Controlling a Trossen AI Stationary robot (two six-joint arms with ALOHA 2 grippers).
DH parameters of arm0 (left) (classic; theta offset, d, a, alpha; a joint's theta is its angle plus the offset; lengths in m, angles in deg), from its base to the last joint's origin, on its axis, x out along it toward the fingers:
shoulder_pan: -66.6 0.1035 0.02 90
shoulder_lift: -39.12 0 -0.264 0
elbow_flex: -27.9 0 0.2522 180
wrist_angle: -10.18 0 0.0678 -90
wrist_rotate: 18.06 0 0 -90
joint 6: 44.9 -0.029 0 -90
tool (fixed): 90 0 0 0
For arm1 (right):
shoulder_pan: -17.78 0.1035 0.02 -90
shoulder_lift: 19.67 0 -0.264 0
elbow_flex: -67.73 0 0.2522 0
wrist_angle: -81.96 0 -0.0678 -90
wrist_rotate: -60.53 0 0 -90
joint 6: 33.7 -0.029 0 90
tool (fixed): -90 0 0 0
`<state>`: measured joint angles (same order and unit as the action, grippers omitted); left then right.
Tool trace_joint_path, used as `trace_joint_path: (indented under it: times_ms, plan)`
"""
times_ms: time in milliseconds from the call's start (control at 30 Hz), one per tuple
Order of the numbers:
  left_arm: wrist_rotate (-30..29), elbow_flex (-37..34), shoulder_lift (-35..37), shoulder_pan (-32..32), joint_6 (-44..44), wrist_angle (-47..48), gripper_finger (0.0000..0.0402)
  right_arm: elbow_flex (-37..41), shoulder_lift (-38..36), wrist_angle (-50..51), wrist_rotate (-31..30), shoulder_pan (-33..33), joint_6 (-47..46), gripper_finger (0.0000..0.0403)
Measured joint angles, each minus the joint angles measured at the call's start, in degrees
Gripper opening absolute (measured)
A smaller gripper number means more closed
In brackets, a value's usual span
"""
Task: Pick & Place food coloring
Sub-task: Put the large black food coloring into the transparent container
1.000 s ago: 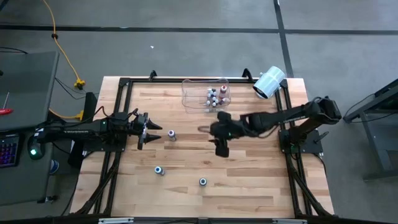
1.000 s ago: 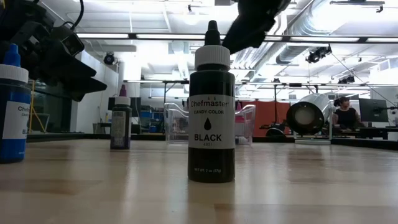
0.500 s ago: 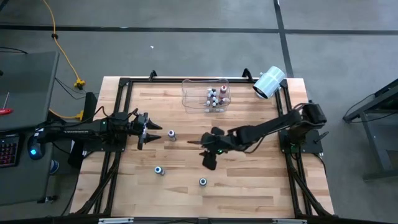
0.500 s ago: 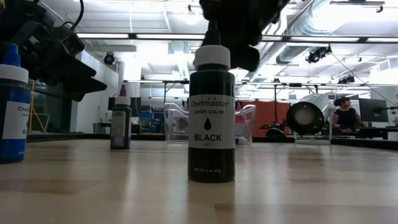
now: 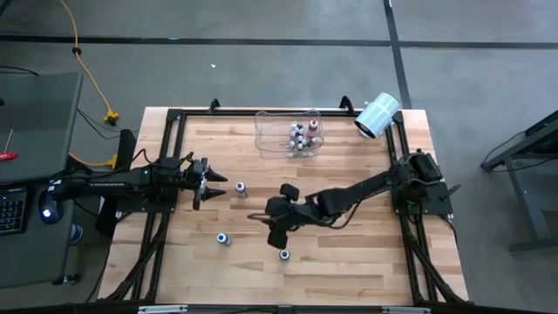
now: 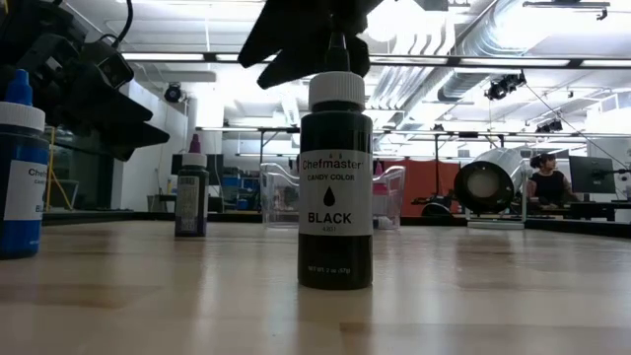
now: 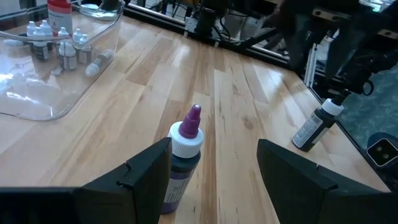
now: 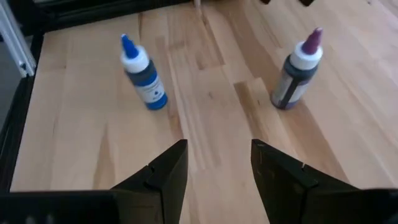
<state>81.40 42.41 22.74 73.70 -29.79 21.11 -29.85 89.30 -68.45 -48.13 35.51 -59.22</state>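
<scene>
Three food coloring bottles stand upright on their bases on the wooden table: a purple one [image 5: 241,188], a blue one [image 5: 224,238] and a black one [image 5: 284,255]. Several more bottles sit in the clear bin [image 5: 288,131] at the far edge. My left gripper [image 5: 218,185] is open and level, just left of the purple bottle [image 7: 183,155], which stands ahead between its fingers, untouched. My right gripper [image 5: 273,234] is open and empty, hovering just far-left of the black bottle [image 6: 335,177]. Its wrist view shows the blue bottle [image 8: 143,74] and the purple bottle [image 8: 298,68] ahead.
A white cylindrical lamp [image 5: 377,115] lies at the table's far right corner. A black frame [image 5: 174,118] runs along the table's edges. Bare wood lies toward the near edge [image 5: 349,270]. A person [image 6: 547,182] sits in the room beyond the table.
My right gripper has swung from the table's middle, just near of the bin, toward the near left, and now hovers close by the black bottle. The bottles have stayed where they were.
</scene>
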Motion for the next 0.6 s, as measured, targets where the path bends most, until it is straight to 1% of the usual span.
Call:
trace_joint_path:
  times_ms: [133,333,467,600]
  plan:
    - [0.0,0.0,0.0,0.0,0.0,0.0,0.0234,0.0,0.1,0.0,-2.5,2.7,-1.3,0.0165]
    - [0.0,0.0,0.0,0.0,0.0,0.0,0.0234,0.7,0.1,-0.8,-4.0,7.7,0.9,0.0165]
    - [0.0,0.0,0.0,0.0,0.0,0.0,0.0234,4.5,-0.6,-1.9,-3.4,12.0,-1.8,0.0165]
    - [0.0,0.0,0.0,0.0,0.0,0.0,0.0234,10.6,-2.0,-9.4,-3.5,16.6,-3.7,0.0165]
